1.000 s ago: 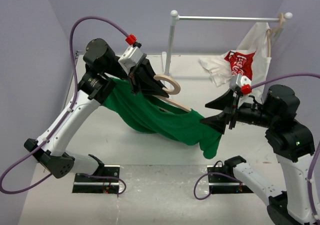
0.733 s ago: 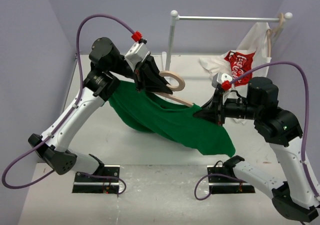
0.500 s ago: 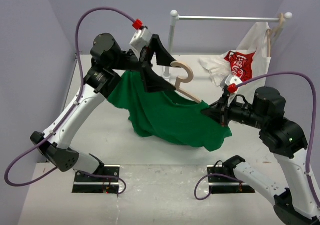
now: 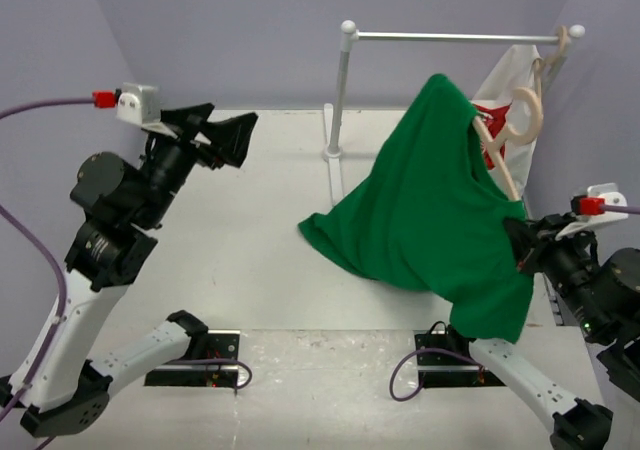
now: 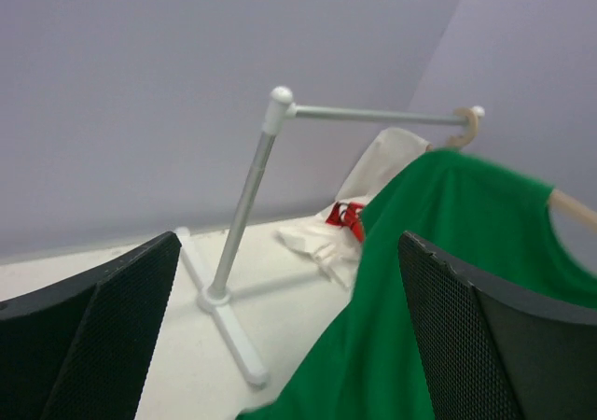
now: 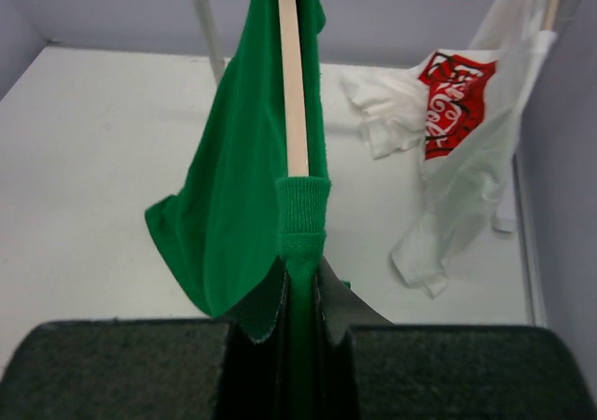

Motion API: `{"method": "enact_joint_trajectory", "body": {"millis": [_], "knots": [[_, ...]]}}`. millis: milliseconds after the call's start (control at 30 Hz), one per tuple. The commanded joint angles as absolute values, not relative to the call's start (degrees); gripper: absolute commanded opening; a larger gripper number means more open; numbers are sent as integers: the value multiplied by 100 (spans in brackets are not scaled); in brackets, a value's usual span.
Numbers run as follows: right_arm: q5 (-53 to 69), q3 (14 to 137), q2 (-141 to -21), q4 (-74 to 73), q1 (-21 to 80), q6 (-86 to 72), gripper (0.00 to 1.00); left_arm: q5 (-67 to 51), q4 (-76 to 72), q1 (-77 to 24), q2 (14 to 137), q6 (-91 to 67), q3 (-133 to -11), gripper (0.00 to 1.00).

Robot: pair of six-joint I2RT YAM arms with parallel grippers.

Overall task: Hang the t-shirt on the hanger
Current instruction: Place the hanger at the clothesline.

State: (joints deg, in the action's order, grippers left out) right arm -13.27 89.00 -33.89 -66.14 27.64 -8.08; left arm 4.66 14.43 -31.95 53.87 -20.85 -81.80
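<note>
The green t-shirt hangs draped over the pale wooden hanger, held up at the right with its hook next to the rail's end. My right gripper is shut on the shirt's shoulder. In the right wrist view the jaws pinch green ribbed cloth, and the hanger's bar runs up from it inside the shirt. My left gripper stands open and empty, far left of the shirt. In its own view the left gripper faces the t-shirt with one hanger arm showing.
A white rail on a post with a cross foot stands at the back. A white shirt with a red logo hangs at the rail's right end, partly behind the green one. Purple walls close in on both sides.
The left gripper opened, let go of the hanger and swung back to the left. The right gripper shut on the shirt and carried shirt and hanger up and right towards the rail's end.
</note>
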Motion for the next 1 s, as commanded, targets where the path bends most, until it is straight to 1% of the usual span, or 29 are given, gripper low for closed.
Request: {"method": "enact_joint_trajectory", "body": {"millis": [0, 100, 133, 167, 233, 300, 433, 500, 633, 767, 967], "knots": [[-2848, 9400, -4005, -6671, 2751, -729, 0, 885, 1870, -3190, 4944, -1557, -7297, 100], [-2990, 9070, -4662, -6289, 2729, -736, 0, 359, 1826, -3197, 4391, -1161, -6153, 100], [-3006, 9001, -4763, -6030, 2674, -738, 0, 236, 1847, -3199, 4296, -1089, -6048, 100], [-2768, 8719, -4887, -5588, 2441, -738, 0, 111, 1922, -3199, 4185, -1058, -5799, 100], [-1533, 8288, -5222, -4615, 1560, -844, 0, -151, 2187, -3197, 3964, -1009, -5459, 100], [-1200, 8054, -5508, -4112, 1262, -1063, 0, -192, 2370, -3190, 3834, -987, -5211, 100], [-1060, 8057, -6030, -3235, 1231, -1431, 0, -15, 2377, -3190, 3540, -820, -4650, 100], [-1007, 8125, -6213, -2741, 1226, -1524, 0, 367, 2120, -3195, 3354, -835, -4296, 100], [-818, 8325, -6561, -2185, 1205, -1556, 0, 372, 1823, -3191, 3121, -960, -3796, 100], [-601, 8390, -6802, -2027, 1080, -1601, 0, 205, 1811, -3197, 2990, -988, -3708, 100], [-382, 8110, -7164, -1604, 897, -1721, 0, 143, 1802, -3198, 2844, -1010, -3641, 100]]}}
